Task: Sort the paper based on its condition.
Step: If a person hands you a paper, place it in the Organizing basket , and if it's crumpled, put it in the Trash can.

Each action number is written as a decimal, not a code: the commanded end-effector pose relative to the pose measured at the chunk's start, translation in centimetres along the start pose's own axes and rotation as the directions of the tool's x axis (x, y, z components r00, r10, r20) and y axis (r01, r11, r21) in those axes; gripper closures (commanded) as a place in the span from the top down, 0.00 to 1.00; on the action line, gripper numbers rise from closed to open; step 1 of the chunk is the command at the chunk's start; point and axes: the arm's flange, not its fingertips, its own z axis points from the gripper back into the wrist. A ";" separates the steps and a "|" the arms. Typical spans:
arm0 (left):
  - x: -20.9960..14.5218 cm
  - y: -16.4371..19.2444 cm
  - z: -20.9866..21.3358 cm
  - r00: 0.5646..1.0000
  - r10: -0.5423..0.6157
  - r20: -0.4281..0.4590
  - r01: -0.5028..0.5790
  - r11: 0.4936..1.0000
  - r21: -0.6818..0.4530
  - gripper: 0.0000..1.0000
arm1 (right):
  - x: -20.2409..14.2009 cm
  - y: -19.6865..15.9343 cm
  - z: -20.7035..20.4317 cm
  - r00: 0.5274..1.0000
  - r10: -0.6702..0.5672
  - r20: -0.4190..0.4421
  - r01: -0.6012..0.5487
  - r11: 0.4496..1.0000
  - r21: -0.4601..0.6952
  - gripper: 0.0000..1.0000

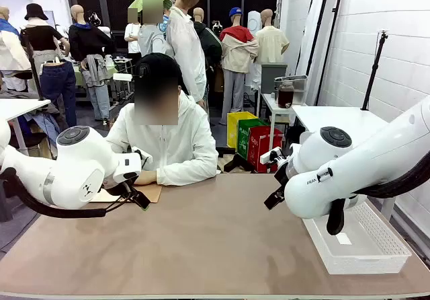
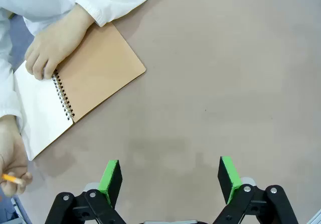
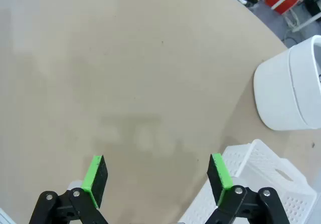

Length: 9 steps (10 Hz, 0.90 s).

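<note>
Both the left fingers and right fingers hang spread wide and empty over the surface, probably just waiting, since the paper I can see is a white page in the spiral notebook under the person's hand, with the white basket ready beside the right arm.

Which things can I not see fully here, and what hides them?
Front view: the notebook is mostly hidden behind the left arm.
Left wrist view: the pencil is cut off by the picture's edge; a hand covers the notebook's corner.
Right wrist view: the basket is cut off by the bottom edge.
</note>
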 end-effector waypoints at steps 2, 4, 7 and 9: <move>0.0 0.0 0.0 1.000 0.000 0.000 0.000 1.000 0.000 1.00 | 0.0 0.0 0.0 1.000 0.000 0.000 0.000 1.000 0.000 1.00; 0.0 0.0 0.0 1.000 0.000 0.000 0.000 1.000 0.000 1.00 | 0.0 0.0 0.0 1.000 0.000 0.000 0.000 1.000 0.000 1.00; 0.0 0.0 0.0 1.000 0.000 0.000 0.000 1.000 0.000 1.00 | 0.0 0.0 0.0 1.000 0.000 0.000 0.000 1.000 0.000 1.00; 0.0 0.0 0.0 1.000 0.000 0.000 0.000 1.000 0.000 1.00 | 0.0 0.0 0.0 1.000 0.000 0.000 0.000 1.000 0.000 1.00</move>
